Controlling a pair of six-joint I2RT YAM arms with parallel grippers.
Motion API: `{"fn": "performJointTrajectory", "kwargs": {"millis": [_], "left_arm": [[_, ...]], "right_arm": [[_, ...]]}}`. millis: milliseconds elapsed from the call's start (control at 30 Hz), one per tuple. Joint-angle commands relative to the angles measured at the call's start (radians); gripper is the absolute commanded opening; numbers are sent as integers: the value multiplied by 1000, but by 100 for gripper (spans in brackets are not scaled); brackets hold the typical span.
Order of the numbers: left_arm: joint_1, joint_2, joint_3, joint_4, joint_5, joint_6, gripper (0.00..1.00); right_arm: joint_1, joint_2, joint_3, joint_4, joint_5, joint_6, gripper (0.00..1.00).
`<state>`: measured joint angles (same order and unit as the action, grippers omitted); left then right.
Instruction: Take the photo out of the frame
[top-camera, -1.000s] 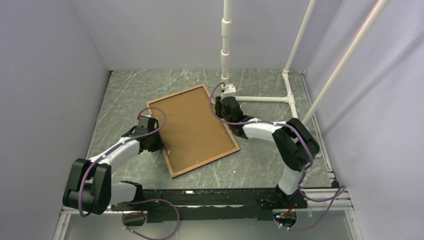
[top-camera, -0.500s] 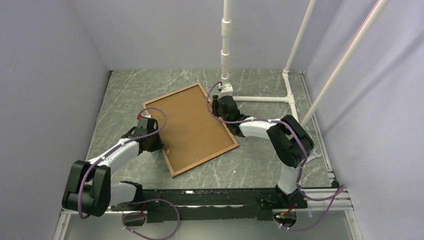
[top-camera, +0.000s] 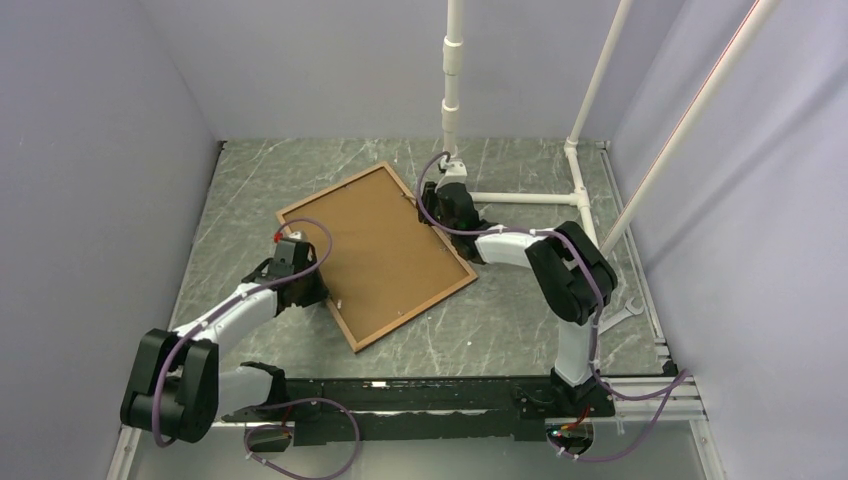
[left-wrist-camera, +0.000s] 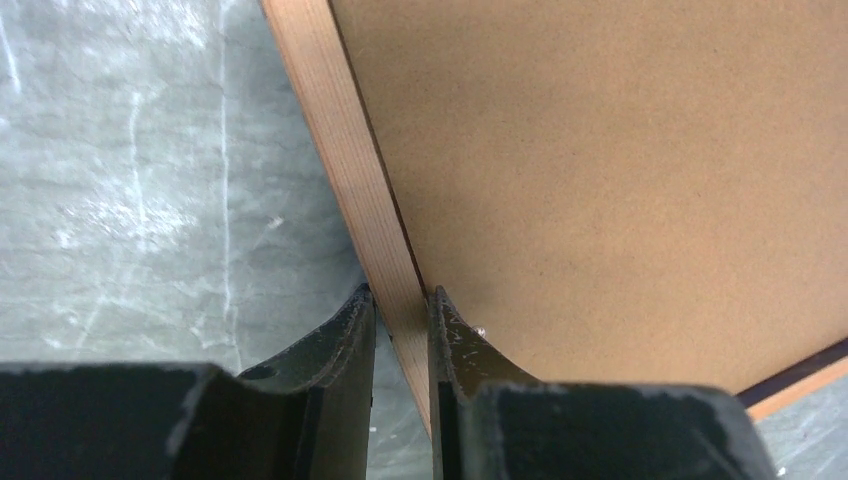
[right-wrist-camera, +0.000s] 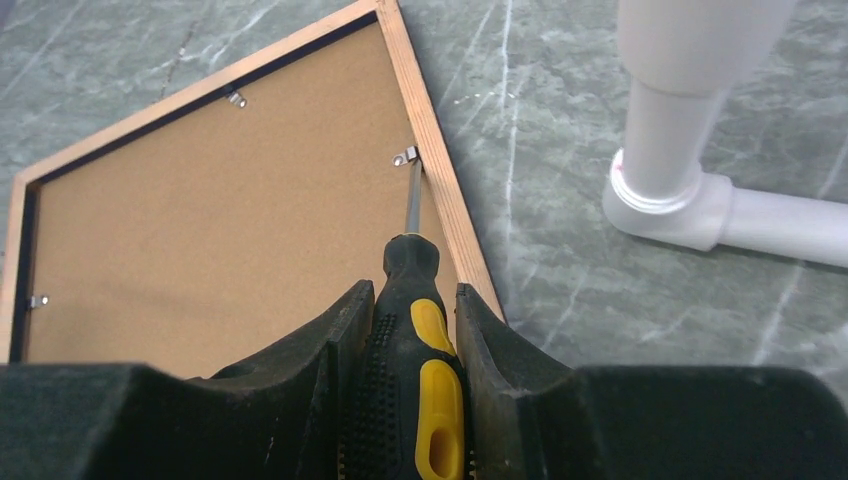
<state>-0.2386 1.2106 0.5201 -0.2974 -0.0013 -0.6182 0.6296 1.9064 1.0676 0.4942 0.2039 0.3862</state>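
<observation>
The frame (top-camera: 331, 187) lies face down on the table, its wooden rear rim up. Inside the rim is the photo's brown hardboard back (top-camera: 375, 250); the printed side is hidden. My left gripper (top-camera: 308, 290) is shut on the frame's left rail (left-wrist-camera: 340, 150), one finger outside it and one on the backing (left-wrist-camera: 600, 170). My right gripper (top-camera: 432, 205) is shut on a black and yellow screwdriver (right-wrist-camera: 420, 360). Its tip rests at a small metal clip (right-wrist-camera: 405, 158) on the right rail (right-wrist-camera: 450, 210).
Several more metal clips (right-wrist-camera: 236, 98) (right-wrist-camera: 38, 301) sit along the other rails. A white pipe stand (top-camera: 452, 90) rises just behind the right gripper, its foot (right-wrist-camera: 680, 150) close to the frame's corner. A horizontal pipe (top-camera: 525, 197) runs right. Grey walls enclose the marbled table (top-camera: 520, 320).
The frame has turned a little, its far corner swinging left and back. The right gripper with the screwdriver has followed it a little way. The left gripper has kept its hold on the rail.
</observation>
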Motion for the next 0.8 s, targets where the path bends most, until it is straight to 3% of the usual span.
{"fn": "performJointTrajectory", "kwargs": {"millis": [0, 367, 567, 667, 767], "left_arm": [[-53, -78, -67, -31, 101, -55, 0], [-271, -137, -65, -15, 148, -216, 0], [-290, -238, -77, -112, 103, -276, 1], [-287, -272, -43, -211, 22, -262, 10], [-275, -291, 1, -288, -34, -238, 32]], "right_arm": [[0, 57, 89, -11, -128, 49, 0], [-1, 118, 207, -25, -330, 106, 0], [-1, 25, 136, -52, -321, 77, 0], [-1, -66, 89, -87, -287, 49, 0], [-2, -152, 71, -153, -286, 19, 0]]}}
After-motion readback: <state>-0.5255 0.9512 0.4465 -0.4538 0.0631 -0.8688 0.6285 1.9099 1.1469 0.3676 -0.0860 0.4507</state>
